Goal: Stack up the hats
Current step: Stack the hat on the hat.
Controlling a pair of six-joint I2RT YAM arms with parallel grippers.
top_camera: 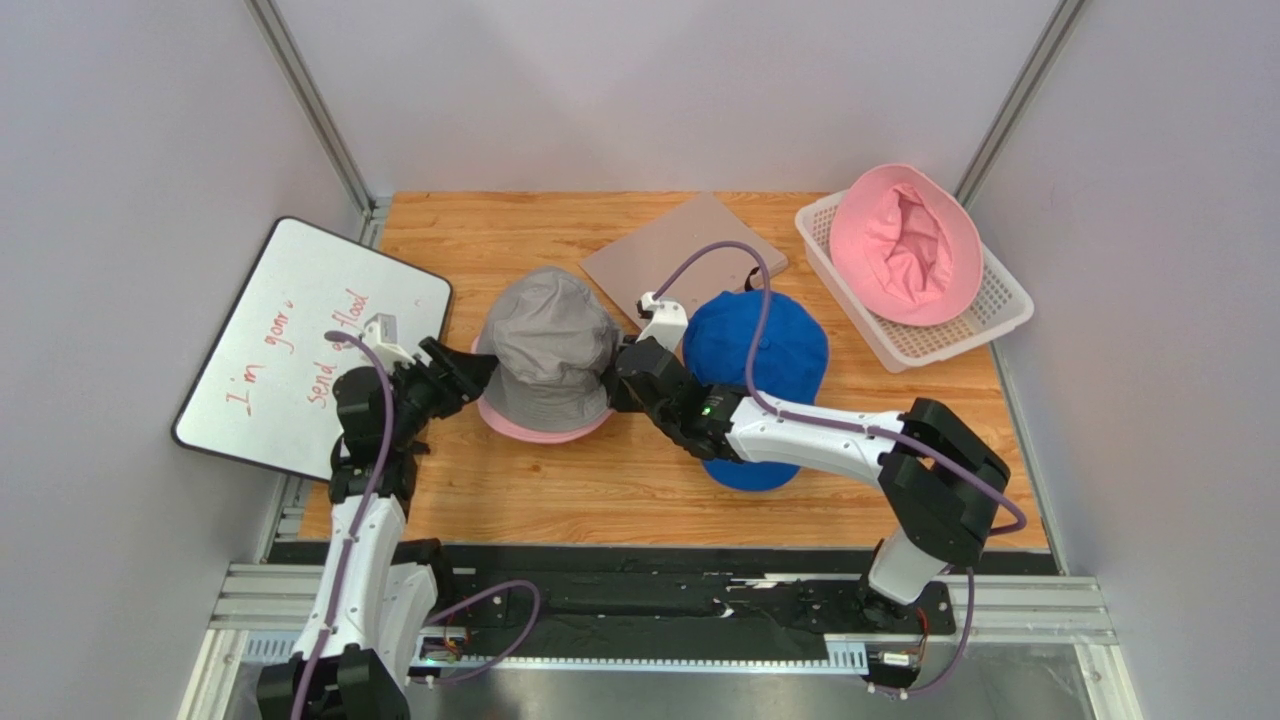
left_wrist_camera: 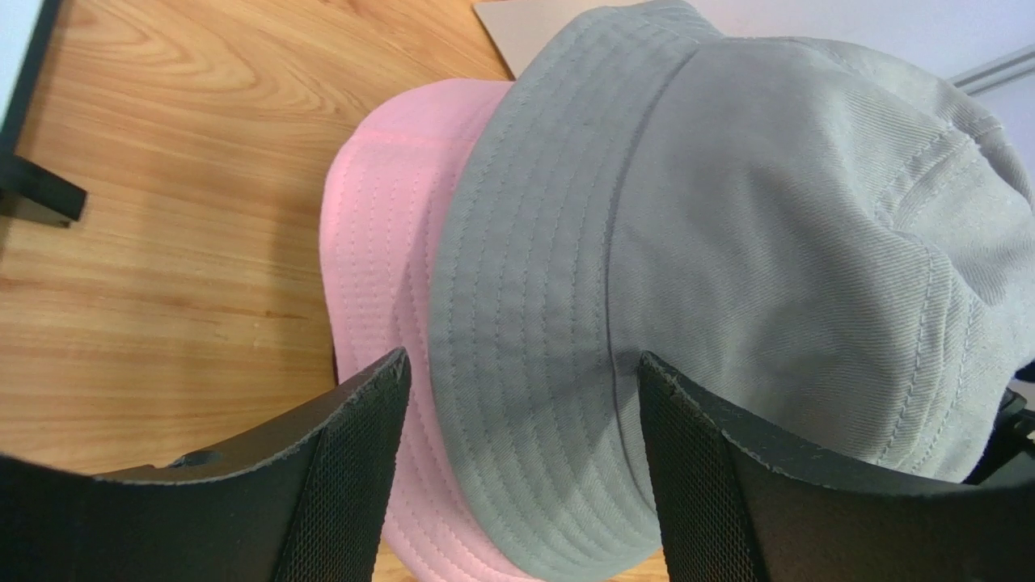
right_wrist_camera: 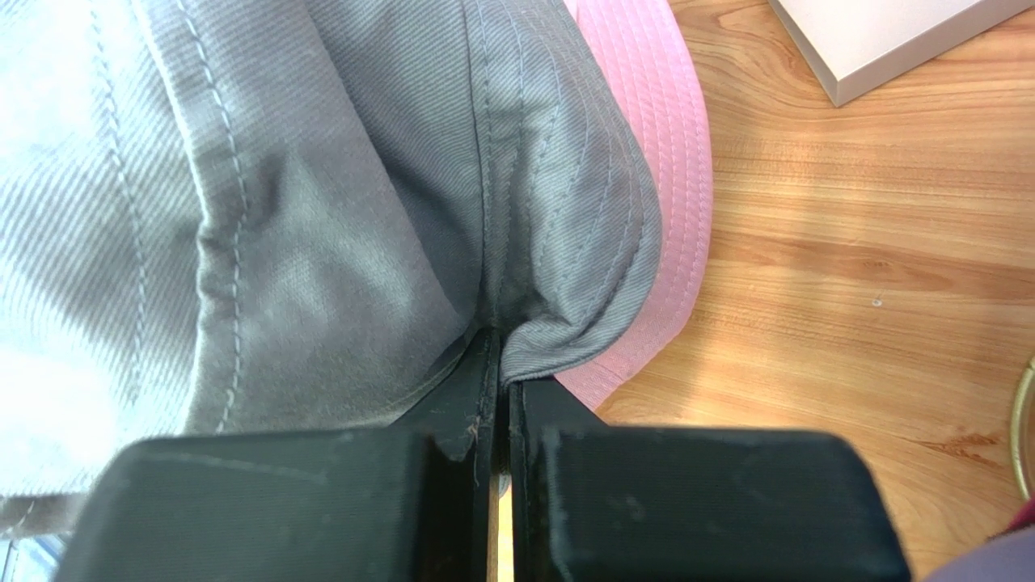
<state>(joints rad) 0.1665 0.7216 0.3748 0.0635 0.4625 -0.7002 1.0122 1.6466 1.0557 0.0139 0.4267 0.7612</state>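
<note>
A grey bucket hat (top_camera: 549, 348) sits on top of a pink bucket hat (top_camera: 519, 428) at the table's middle left. My right gripper (top_camera: 616, 383) is shut on the grey hat's right brim; in the right wrist view the grey cloth (right_wrist_camera: 304, 182) is pinched at the jaw tips (right_wrist_camera: 502, 364), with the pink brim (right_wrist_camera: 656, 146) below. My left gripper (top_camera: 458, 375) is open at the hats' left side. In its wrist view the grey brim (left_wrist_camera: 729, 243) and the pink brim (left_wrist_camera: 389, 243) lie between the spread fingers (left_wrist_camera: 522, 400). A blue cap (top_camera: 759, 342) lies under my right arm.
A second pink bucket hat (top_camera: 906, 245) rests upside down in a white mesh basket (top_camera: 962, 338) at the back right. A tan flat board (top_camera: 676, 248) lies behind the hats. A whiteboard (top_camera: 308, 338) with red writing leans at the left edge.
</note>
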